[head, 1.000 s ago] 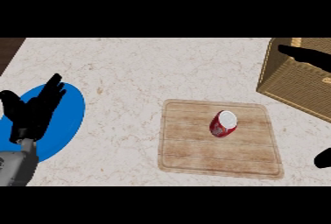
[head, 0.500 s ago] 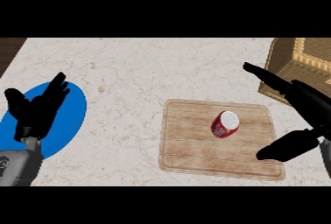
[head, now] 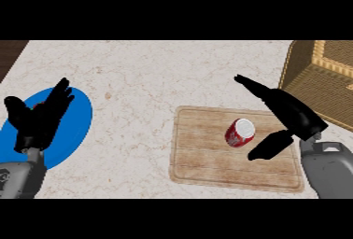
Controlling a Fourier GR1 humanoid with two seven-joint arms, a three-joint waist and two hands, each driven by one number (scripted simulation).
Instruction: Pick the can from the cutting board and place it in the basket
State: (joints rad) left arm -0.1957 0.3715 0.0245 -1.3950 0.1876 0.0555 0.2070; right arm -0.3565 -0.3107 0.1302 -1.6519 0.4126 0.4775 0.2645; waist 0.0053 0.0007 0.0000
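Can: a red cylindrical can with a pale top (head: 240, 132) stands near the middle of the board, top toward the viewer, free of both hands.
Board: a light wooden rectangular cutting board with a grooved border (head: 214, 163) lies flat on the counter, right of centre; its right edge is partly hidden by the right forearm.
Right hand: the black right hand (head: 293, 114) hangs over the board's right side, just beside the can. Its fingers are straight and point up and left past the can; the thumb (head: 269, 145) spreads out below, toward the can's lower right. Spread wide, it has hold of nothing; whether the thumb touches the can is unclear.
Basket: a tan woven basket with a lighter rim (head: 324, 77) sits at the upper right corner, cut by the edge, near the board's far right corner.
Left hand: the black left hand (head: 38, 119) rests at the left edge, fingers up and relaxed, holding nothing.
Plate: a round blue plate (head: 72, 122) lies under the left hand, well apart from the board.
Counter: pale speckled stone counter (head: 144, 84) carries everything.
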